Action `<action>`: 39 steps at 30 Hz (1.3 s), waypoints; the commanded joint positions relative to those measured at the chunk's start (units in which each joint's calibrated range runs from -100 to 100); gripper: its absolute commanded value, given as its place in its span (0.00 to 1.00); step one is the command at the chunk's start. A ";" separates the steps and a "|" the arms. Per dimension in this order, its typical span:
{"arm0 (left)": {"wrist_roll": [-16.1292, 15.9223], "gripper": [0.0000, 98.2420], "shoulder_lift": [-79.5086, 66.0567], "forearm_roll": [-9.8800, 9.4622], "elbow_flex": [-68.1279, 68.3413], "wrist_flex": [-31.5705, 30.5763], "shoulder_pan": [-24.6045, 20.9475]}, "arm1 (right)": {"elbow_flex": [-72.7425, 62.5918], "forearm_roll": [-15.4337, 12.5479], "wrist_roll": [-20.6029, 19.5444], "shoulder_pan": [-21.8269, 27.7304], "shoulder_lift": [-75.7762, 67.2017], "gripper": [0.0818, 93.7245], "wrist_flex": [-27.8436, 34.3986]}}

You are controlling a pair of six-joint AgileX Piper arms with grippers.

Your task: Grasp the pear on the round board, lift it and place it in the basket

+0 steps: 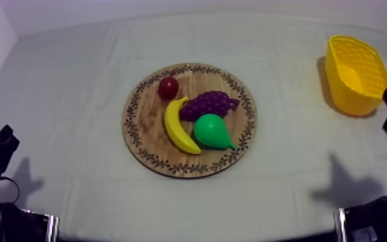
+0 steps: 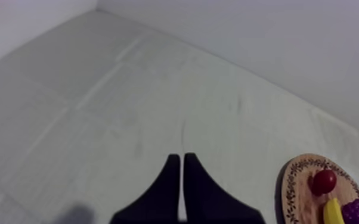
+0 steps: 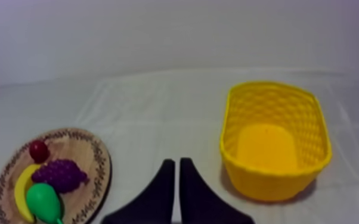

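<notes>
The green pear [image 1: 213,131] lies on the round wooden board [image 1: 189,169] at about 4 o'clock from the board's centre in the top view. It touches the banana [image 1: 177,125] on its 9 o'clock side and sits just below the bunch of grapes [image 1: 207,103], with the small red fruit [image 1: 168,87] at the board's 11 o'clock. The yellow basket [image 1: 337,87] stands empty on the grey-white cloth [image 1: 74,96], well apart from the board at roughly its 2 o'clock. The right gripper [image 3: 176,162] has its two black fingers pressed together into a narrow wedge and holds nothing. It faces the gap between board and basket, and the top view places that arm at the table's right edge just beside the basket. The left gripper [image 2: 180,158] is likewise closed to a narrow wedge on nothing, over bare cloth with the board off at its 4 o'clock. By the look of it, no part of the task is done: the pear is untouched, and the reach, the grasp, the lift, the carry to the basket and the release are all left, with the right arm apparently the better placed.
</notes>
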 commanded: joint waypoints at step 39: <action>-0.01 0.00 0.02 0.00 0.02 0.05 -0.02 | -48.42 -20.24 35.82 -14.93 62.93 0.44 41.66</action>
